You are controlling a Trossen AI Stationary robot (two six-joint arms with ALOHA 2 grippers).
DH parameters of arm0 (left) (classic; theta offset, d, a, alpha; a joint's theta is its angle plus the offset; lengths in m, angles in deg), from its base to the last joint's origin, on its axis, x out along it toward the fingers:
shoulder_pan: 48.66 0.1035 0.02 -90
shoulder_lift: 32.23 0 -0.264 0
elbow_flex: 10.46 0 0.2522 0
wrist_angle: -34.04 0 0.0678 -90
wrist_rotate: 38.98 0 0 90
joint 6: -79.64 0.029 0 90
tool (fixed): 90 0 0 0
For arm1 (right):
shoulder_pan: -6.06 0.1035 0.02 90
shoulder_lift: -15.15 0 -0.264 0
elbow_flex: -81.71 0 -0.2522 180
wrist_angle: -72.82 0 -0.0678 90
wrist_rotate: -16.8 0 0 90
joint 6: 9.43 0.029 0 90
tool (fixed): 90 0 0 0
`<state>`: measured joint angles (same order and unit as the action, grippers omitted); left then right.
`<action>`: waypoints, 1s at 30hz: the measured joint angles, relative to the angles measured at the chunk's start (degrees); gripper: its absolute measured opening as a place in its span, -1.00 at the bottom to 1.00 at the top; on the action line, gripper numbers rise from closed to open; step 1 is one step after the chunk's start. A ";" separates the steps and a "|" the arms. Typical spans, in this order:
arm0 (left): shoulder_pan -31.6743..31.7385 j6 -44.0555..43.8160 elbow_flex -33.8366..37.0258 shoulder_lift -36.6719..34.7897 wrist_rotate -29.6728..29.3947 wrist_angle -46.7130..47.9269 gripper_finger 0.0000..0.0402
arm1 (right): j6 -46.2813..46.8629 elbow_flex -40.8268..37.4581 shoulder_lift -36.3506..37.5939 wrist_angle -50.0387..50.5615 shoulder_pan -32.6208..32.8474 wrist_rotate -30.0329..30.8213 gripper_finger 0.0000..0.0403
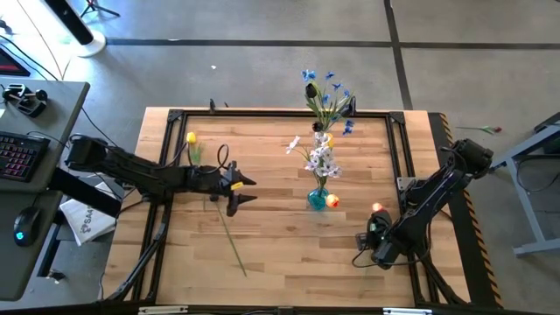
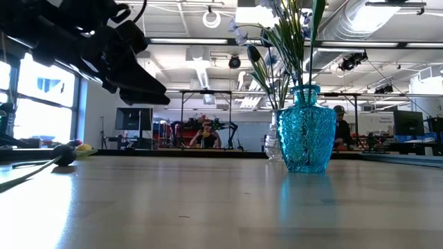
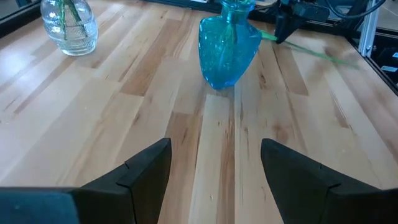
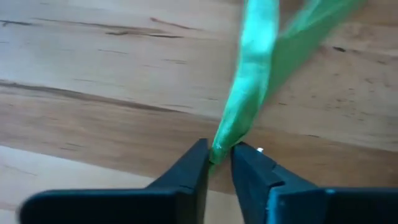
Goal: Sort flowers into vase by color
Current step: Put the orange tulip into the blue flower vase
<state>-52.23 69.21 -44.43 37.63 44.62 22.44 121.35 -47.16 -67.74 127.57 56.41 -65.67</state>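
Flower stem [image 4: 249,93] lies on the worktop [image 1: 280,254] near its right edge, long axis running ahead from the right hand [image 4: 219,155], whose fingers pinch its near end; left hand [image 3: 214,165] waits part open, empty.

Blue and white flowers [image 1: 324,131] upright in vases [image 1: 318,199].

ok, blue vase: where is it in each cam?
High view: blue vase sits at table centre, between the two arms, flowers rising toward the far edge.
Low view: right of centre, standing upright on the table.
Left wrist view: upper middle, ahead of the open left gripper, vase at.
Right wrist view: not in it; only a green stem in the right gripper.
Shared landmark: the clear vase, beside the blue one.
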 joint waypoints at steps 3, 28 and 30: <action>-0.02 0.02 0.01 0.99 0.00 -1.92 0.18 | -0.97 -0.05 -0.03 0.13 0.00 0.58 -0.91; -0.02 0.03 0.00 0.79 0.00 -9.23 0.18 | -34.56 1.58 2.68 -1.85 10.23 82.74 -1.00; -0.02 0.04 0.00 0.79 0.01 -9.98 0.18 | -37.54 2.21 3.66 -0.60 7.98 82.40 -1.00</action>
<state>-52.25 69.25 -44.43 38.42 44.64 12.46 83.80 -44.95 -64.08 126.98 64.38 16.72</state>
